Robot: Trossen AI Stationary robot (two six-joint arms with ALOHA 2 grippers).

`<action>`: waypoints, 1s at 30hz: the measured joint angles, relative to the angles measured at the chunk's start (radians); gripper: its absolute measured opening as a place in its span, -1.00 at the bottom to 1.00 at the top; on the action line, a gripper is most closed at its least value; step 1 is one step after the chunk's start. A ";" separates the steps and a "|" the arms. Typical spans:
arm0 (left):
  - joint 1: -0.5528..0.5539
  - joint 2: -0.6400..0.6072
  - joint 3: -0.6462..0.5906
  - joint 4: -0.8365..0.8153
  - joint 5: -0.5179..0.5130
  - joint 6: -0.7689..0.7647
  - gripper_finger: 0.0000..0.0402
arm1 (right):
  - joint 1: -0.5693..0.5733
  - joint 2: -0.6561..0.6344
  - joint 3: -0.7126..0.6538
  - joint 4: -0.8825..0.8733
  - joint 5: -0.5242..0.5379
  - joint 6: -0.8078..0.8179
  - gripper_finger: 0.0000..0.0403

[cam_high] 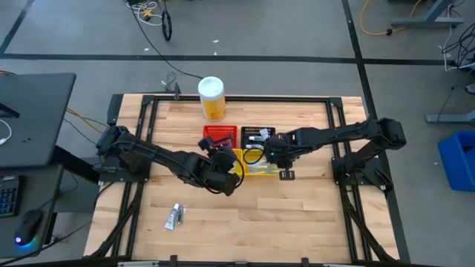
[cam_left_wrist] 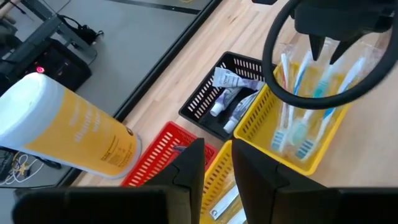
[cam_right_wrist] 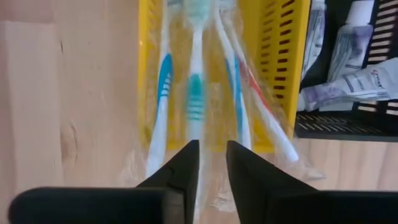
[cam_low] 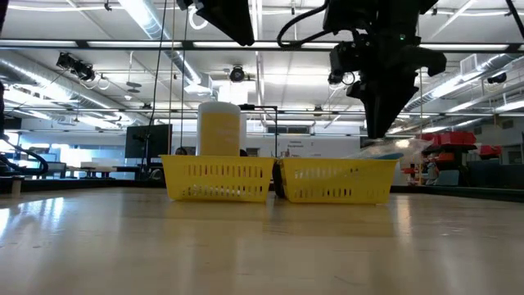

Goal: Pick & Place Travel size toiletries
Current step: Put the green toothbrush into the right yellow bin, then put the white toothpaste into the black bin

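Right gripper (cam_right_wrist: 211,163) sits directly over the right yellow basket (cam_right_wrist: 290,56), fingers (cam_right_wrist: 185,163) narrowly parted with a slim gap, nothing between them. Just below them lie the wrapped toothbrushes (cam_right_wrist: 195,93), blue, teal and red handles in clear film, lying lengthwise in that basket with the film spilling over its near edge onto the counter (cam_right_wrist: 68,93).

In the high view the right gripper (cam_high: 276,152) hangs above the right one of two yellow baskets (cam_high: 256,167), which sit at counter centre, just in front of the black basket (cam_high: 257,136) and the red basket (cam_high: 220,136). Black basket holds small white tubes (cam_left_wrist: 227,93); red one's contents can't be told.

Left gripper (cam_left_wrist: 214,171) is high above the left yellow basket, fingers (cam_left_wrist: 189,168) a narrow gap apart, holding nothing. Its camera looks across the red basket (cam_left_wrist: 155,158) and the tall yellow canister (cam_left_wrist: 68,127) with white lid, which stands upright behind the baskets near the counter's back edge.

One more tube (cam_high: 175,216) lies alone on the counter's front-left area, well apart from both arms and from the baskets.

Low view: two yellow baskets (cam_low: 340,180) front-on with the right gripper (cam_low: 385,123) pointing down just above the right one, film visible over the rim.
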 joint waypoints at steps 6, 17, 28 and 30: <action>0.000 0.000 0.000 -0.001 0.019 0.007 -0.56 | 0.000 0.000 0.000 -0.009 0.002 0.000 -0.40; 0.002 0.000 0.000 -0.108 0.090 -0.083 -0.56 | 0.018 -0.019 0.067 -0.022 0.047 0.007 -0.30; -0.013 0.000 -0.001 -0.545 0.241 -0.214 -0.26 | 0.112 -0.024 0.074 0.113 0.027 -0.044 -0.07; -0.032 -0.001 -0.005 -0.607 0.242 -0.229 -0.21 | 0.127 -0.024 0.074 0.140 0.009 -0.031 0.00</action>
